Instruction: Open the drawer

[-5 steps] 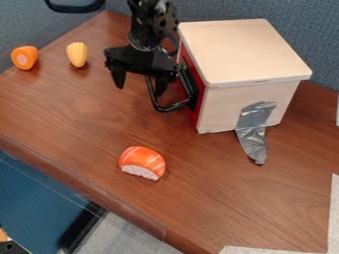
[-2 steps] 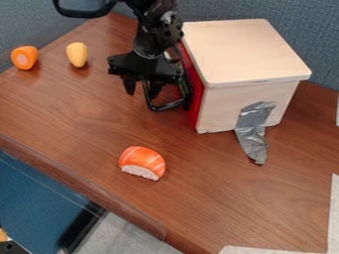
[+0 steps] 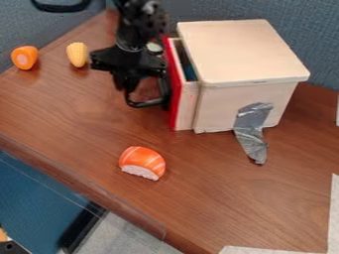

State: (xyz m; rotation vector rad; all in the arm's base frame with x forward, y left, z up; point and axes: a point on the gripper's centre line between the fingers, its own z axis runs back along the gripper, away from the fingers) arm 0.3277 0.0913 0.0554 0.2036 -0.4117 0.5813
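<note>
The black gripper (image 3: 125,85) hangs left of the wooden box (image 3: 242,49), its fingers closed together on the outer bar of the black drawer handle (image 3: 147,103). The drawer's red front (image 3: 175,92) stands out from the box's left side. Part of the drawer's pale side wall (image 3: 187,106) shows, and a narrow opening at its top reveals something blue inside. The handle's upper part is partly hidden behind the gripper.
An orange and white sushi piece (image 3: 142,162) lies in front of the box. Yellow toy corn (image 3: 77,54) and an orange toy piece (image 3: 25,57) are at the upper left. Grey tape (image 3: 252,121) runs from the box to the table (image 3: 218,188).
The gripper's fingers have come together on the handle, and the gripper has moved left. The drawer has slid partway out of the box with it.
</note>
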